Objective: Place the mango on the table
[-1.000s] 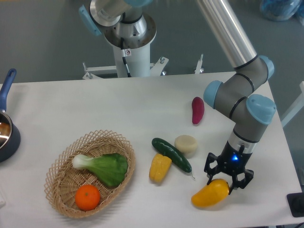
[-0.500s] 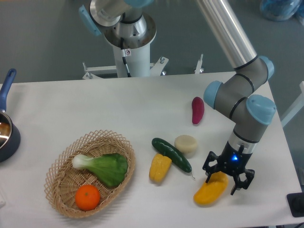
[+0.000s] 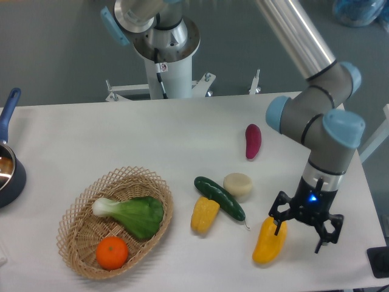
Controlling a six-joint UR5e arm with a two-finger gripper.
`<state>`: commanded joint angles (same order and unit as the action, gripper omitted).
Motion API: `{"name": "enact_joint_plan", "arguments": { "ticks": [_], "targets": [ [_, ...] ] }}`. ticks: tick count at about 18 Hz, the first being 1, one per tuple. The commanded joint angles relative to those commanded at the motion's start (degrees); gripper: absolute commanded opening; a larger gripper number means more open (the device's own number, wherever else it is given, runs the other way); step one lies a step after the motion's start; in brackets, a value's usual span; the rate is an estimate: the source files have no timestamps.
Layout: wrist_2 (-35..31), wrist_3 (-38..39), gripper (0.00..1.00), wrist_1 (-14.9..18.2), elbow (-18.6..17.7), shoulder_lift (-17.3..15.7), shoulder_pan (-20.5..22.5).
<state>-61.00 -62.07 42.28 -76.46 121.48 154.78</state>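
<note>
The mango (image 3: 269,241) lies on the surface (image 3: 121,134) near its front right corner, task apparently done, with the tool (image 3: 307,226) spread open beside it, gripping nothing.

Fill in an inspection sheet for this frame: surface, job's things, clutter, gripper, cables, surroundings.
Surface: white table, no spills seen.
Job's things: mango lying on the table near the front right edge.
Clutter: wicker basket holding bok choy and an orange; corn piece, cucumber, pale round block, purple sweet potato; blue pot at the left edge.
Gripper: gripper open, one finger at the mango's upper end; contact unclear.
Cables: black cable on the arm's base column.
Surroundings: grey floor, white frame behind the table.
</note>
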Motion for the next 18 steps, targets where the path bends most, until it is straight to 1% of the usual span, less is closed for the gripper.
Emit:
{"name": "enact_joint_plan", "arguments": {
  "ticks": [2,4,7,8,9,11,12,14,16,18],
  "targets": [
    [0.1,1.4,1.0,0.1,-0.2,-3.0,0.1],
    [-0.2,1.3,1.0,0.3,-0.2,-4.6,0.4],
    [-2.6,0.2,1.0,0.7,-0.4,-6.5,3.9],
    [-3.0,-2.1,1.0,1.5,-1.0,-7.7,4.4],
    [-3.1,-6.1,1.0,3.1,-1.7,-8.9,5.2],
    [-3.4,-14.4,1.0,8.1,-2.7,-11.9,7.1],
    [-4.1,-18.1,1.0,9.9,-2.9,-13.1,7.4],
    [-6.4,-23.9,1.0,11.6,-4.1,-14.8,7.8],
    [-8.4,-28.0,1.0,12.8,-5.4,-15.7,9.5],
    [-9.8,-33.2,1.0,14.1,-7.6,-18.4,11.5]
  ]
}}
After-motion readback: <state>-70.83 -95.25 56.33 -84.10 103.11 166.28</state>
